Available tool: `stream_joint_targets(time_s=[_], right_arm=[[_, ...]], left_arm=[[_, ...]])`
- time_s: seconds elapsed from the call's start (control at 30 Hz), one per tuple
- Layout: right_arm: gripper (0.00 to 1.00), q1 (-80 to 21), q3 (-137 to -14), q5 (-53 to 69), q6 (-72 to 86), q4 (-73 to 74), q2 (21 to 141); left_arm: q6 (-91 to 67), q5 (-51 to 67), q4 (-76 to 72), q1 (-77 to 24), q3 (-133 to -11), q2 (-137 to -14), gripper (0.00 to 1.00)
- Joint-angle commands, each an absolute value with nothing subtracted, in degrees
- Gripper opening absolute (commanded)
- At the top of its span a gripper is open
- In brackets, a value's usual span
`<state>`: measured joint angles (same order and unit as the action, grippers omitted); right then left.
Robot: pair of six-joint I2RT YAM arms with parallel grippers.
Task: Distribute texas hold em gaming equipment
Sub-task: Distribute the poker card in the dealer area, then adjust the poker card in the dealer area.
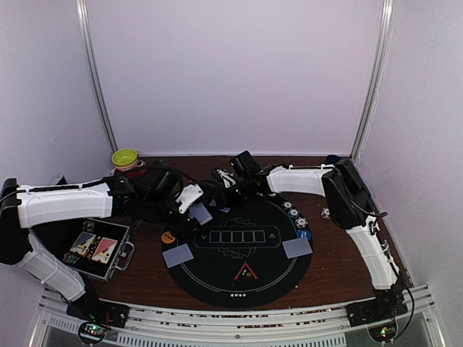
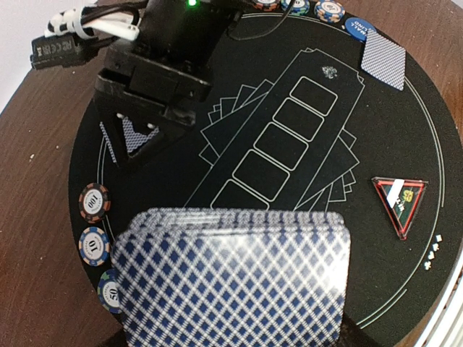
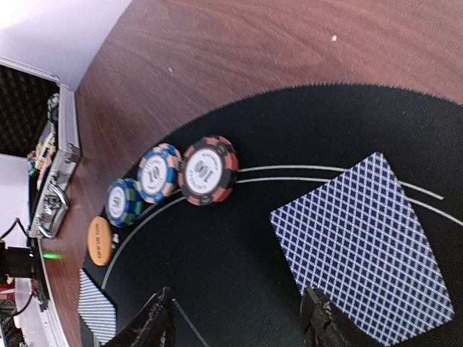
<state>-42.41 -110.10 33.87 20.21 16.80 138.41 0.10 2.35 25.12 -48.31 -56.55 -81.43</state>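
Note:
My left gripper (image 1: 194,205) is shut on a deck of grey-blue-backed playing cards (image 2: 235,278), held over the far left of the round black mat (image 1: 239,253); the deck hides its fingers. My right gripper (image 3: 235,303) stands open just above the mat with nothing between its fingers. A single card (image 3: 365,253) lies flat beside its right finger. Three poker chips (image 3: 208,170) and an orange button (image 3: 100,240) sit along the mat's edge. Two more cards (image 1: 178,255) (image 1: 297,248) lie on the mat. The red triangle marker (image 1: 246,272) is at the near side. A blue button (image 1: 304,234) and chips (image 1: 293,213) are at the right.
An open metal case (image 1: 98,248) with chips and cards sits left of the mat. A yellow-green bowl (image 1: 125,157) stands at the back left, and a dark mug (image 1: 333,159) at the back right behind the right arm. Both arms meet over the mat's far edge.

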Motion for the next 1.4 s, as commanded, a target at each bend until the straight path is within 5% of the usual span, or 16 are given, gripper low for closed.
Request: stream_joint_targets(time_s=[0.0,1.37], right_arm=[[0.61,-43.65,-112.99,32.35,18.37,19.37,141.05],[0.65,-45.54,-126.81,17.67,11.77,24.52,148.25]], left_arm=[[0.44,2.21,22.98,-47.92,-56.72,-80.11,0.64],[0.42,2.53,22.95,-47.95,-56.67,-79.72,0.64]])
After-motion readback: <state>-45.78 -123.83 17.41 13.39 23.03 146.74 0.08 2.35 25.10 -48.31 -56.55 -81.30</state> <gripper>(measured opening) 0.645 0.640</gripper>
